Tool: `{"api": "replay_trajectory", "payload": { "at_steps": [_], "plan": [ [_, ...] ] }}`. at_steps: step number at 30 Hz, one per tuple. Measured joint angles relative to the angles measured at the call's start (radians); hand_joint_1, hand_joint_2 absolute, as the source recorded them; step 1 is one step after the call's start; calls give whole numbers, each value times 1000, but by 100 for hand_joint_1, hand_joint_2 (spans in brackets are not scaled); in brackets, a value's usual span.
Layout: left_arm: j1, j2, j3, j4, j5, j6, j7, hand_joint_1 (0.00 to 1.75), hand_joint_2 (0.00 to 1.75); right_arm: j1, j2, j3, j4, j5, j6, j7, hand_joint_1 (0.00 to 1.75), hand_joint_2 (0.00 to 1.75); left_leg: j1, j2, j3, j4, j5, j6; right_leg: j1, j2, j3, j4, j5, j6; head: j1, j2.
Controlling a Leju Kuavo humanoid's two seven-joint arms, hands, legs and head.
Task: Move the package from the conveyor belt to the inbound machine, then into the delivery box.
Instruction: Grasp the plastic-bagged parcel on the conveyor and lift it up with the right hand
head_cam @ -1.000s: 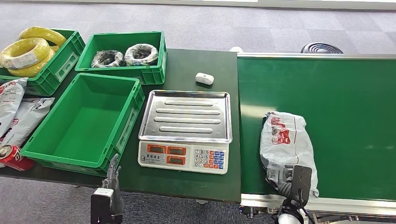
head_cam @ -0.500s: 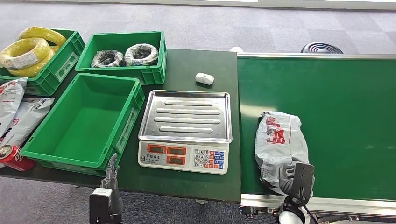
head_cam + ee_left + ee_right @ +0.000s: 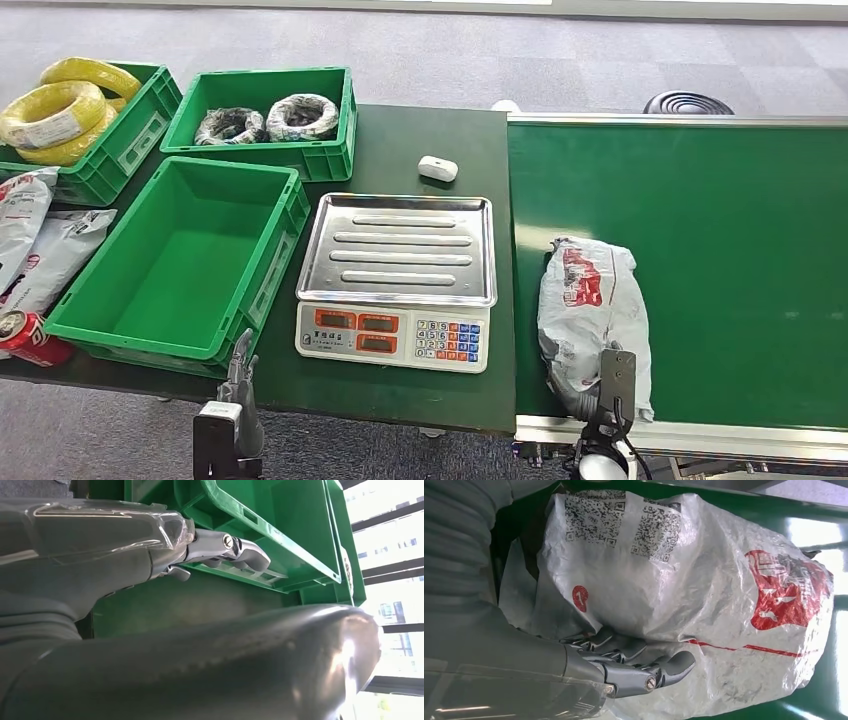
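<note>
A white plastic package (image 3: 590, 300) with red print lies lengthwise on the green conveyor belt (image 3: 720, 220), close to the belt's left edge. My right hand (image 3: 612, 385) is at the package's near end. In the right wrist view its fingers (image 3: 624, 665) rest open against the crinkled package (image 3: 704, 580). The inbound machine is a scale with a steel tray (image 3: 400, 250) and stands just left of the belt. Left of the scale is an empty green box (image 3: 285, 250). My left hand (image 3: 238, 375) hangs open at that box's front corner, its fingers (image 3: 230, 555) straight beside the box wall.
Two more green crates stand at the back, one with yellow cable coils (image 3: 60, 115), one with wrapped coils (image 3: 265, 118). A small white device (image 3: 438, 168) lies behind the scale. White bags (image 3: 35, 240) and a red can (image 3: 25, 335) sit at the far left.
The package and my right hand have shifted left together along the belt, and the package has turned a little straighter. My left hand has stayed put.
</note>
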Motion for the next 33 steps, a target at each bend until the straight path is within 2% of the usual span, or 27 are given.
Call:
{"api": "replay_trajectory", "payload": {
  "at_steps": [16, 25, 31, 33],
  "plan": [
    [11, -9, 6, -20, -19, 2, 14, 0, 0, -10, 0, 57, 30, 84, -83, 41, 0, 175, 0, 0, 3, 0, 0, 0, 0, 0, 3, 0, 0, 0, 0, 0],
    [10, -13, 16, -21, -27, -9, 14, 0, 0, -25, 0, 65, 51, 4, -20, 66, 0, 175, 0, 1, 5, 0, 0, 0, 0, 1, 3, 0, 0, 0, 0, 0],
    [-3, -15, 19, -19, -29, -18, 15, 0, 0, -78, -11, 48, 158, -77, 12, 14, 1, 175, 0, 9, 13, 0, -3, -1, 0, 9, 9, 0, 0, 0, 0, 0],
    [-4, -15, 19, -19, -29, -18, 15, 0, 0, -92, -14, 43, 184, -83, 13, 1, 77, 175, 0, 11, 15, 0, -3, -1, 0, 10, 10, -1, 1, 0, 0, 0]
  ]
}}
